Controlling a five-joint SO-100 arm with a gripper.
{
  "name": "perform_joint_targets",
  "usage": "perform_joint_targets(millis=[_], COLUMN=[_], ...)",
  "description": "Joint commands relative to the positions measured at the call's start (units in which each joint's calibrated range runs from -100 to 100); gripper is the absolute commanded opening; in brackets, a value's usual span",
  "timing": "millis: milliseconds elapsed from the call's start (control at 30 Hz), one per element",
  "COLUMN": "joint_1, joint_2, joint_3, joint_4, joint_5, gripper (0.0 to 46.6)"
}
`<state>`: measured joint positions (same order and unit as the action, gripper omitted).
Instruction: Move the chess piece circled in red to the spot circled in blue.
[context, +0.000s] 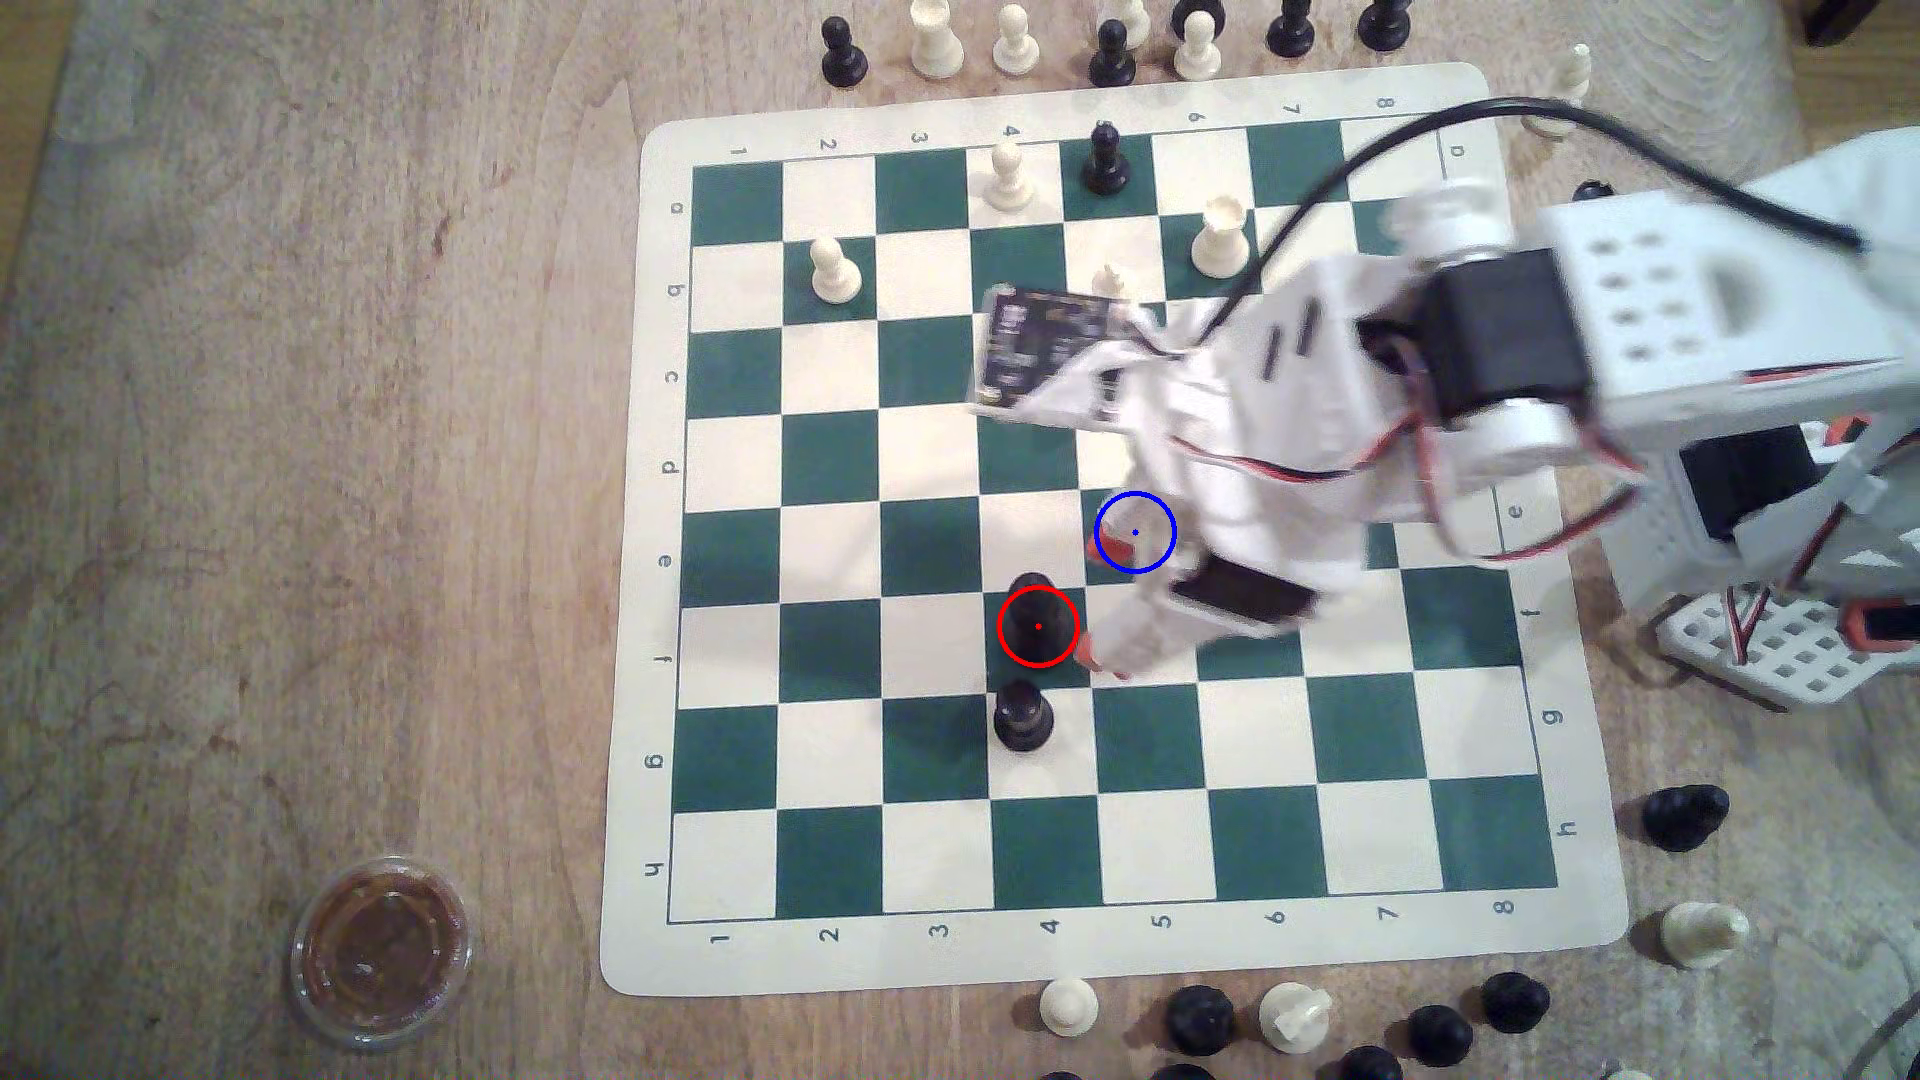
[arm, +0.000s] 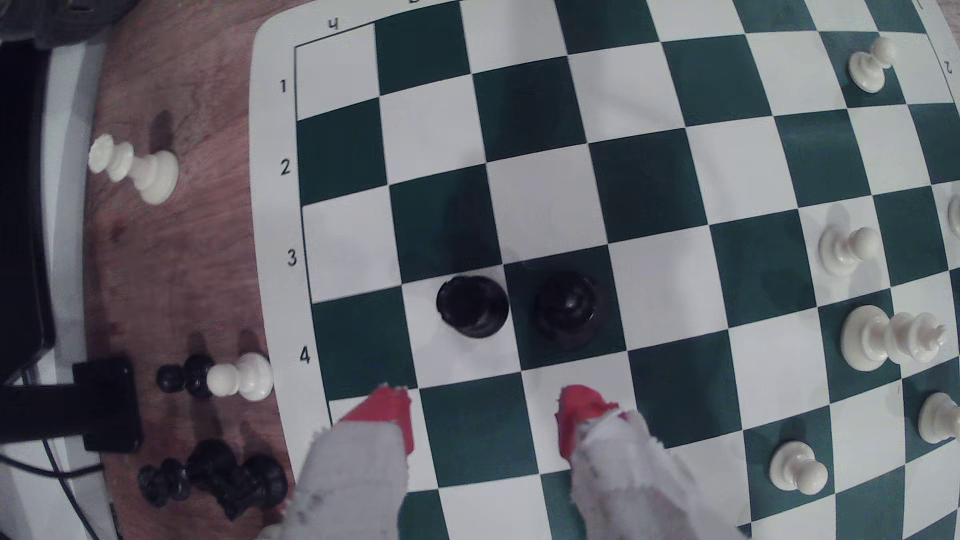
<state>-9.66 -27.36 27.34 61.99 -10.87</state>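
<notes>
The chess piece (context: 1038, 626) is a matte black chessman with a rounded head. It stands upright on a green square inside the red ring, and in the wrist view the chess piece (arm: 566, 309) sits just ahead of the fingertips. The spot (context: 1135, 533) is the blue-ringed green square diagonally beside it, toward the exterior view's upper right. My gripper (context: 1107, 602) hovers open to the right of the piece and holds nothing. One red fingertip (context: 1114, 545) overlaps the blue ring, the other (context: 1099, 657) lies below it. The wrist view has the gripper (arm: 483, 407) partly open over the board.
A shorter black piece (context: 1023, 717) stands one square below the ringed one, seen close beside it as the shorter piece (arm: 472, 306). Several cream pieces and a black pawn (context: 1104, 158) occupy the far rows. Captured pieces line the mat's edges. A lidded sauce cup (context: 382, 950) sits at lower left.
</notes>
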Motion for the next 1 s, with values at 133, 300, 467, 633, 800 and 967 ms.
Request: perform_joint_targets(millis=[133, 300, 467, 633, 800, 967], joint_1=[0.24, 0.39, 0.63, 1.25, 2.66, 2.97], joint_2=[5.54, 8.17, 10.72, 12.42, 15.73, 15.90], joint_3=[-4.31, -4.22, -3.22, -1.59, 0.04, 2.04], joint_4=[-5.07, -5.15, -3.60, -5.07, -6.96, -9.33], joint_5=[-1.61, -0.93, -0.20, -0.15, 0.20, 0.10], gripper=[14.9, 15.0, 15.8, 15.8, 16.1, 17.6])
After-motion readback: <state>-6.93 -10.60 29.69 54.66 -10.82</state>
